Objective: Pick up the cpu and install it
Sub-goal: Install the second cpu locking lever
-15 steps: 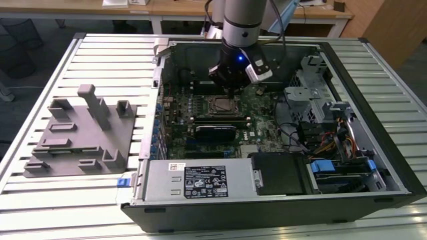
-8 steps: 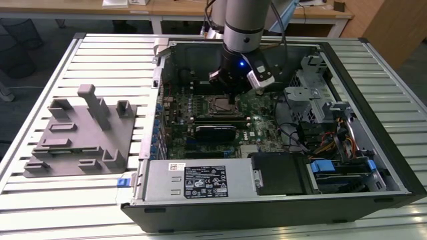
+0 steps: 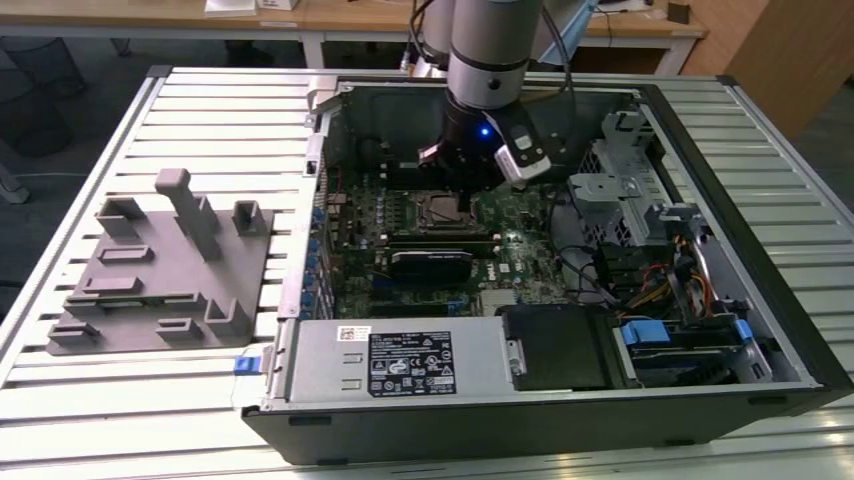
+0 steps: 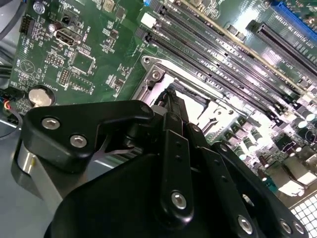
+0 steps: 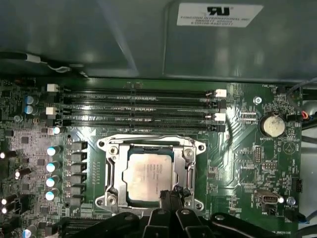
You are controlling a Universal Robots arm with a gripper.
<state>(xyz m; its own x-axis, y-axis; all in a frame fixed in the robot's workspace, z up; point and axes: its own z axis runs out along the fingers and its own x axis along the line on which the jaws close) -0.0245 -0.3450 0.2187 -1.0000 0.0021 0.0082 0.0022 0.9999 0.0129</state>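
Note:
The cpu (image 5: 148, 176), a silvery square chip, lies flat inside the open socket frame (image 5: 111, 173) on the green motherboard in the first wrist view. My gripper (image 5: 171, 197) hovers right at the chip's near edge, its black fingers drawn together with nothing between them. In the second wrist view the gripper (image 4: 171, 96) points down at the socket, hiding most of the chip. In the exterior view the gripper (image 3: 461, 200) hangs inside the computer case (image 3: 787, 330), just above the socket (image 3: 430, 210).
A grey plastic tray (image 3: 160, 270) with upright blocks sits on the slatted table at the exterior view's left. Memory slots (image 5: 138, 106) run beside the socket, with a coin battery (image 5: 273, 125) nearby. The power supply (image 3: 400, 365) and drive cages (image 3: 627, 170) crowd the case.

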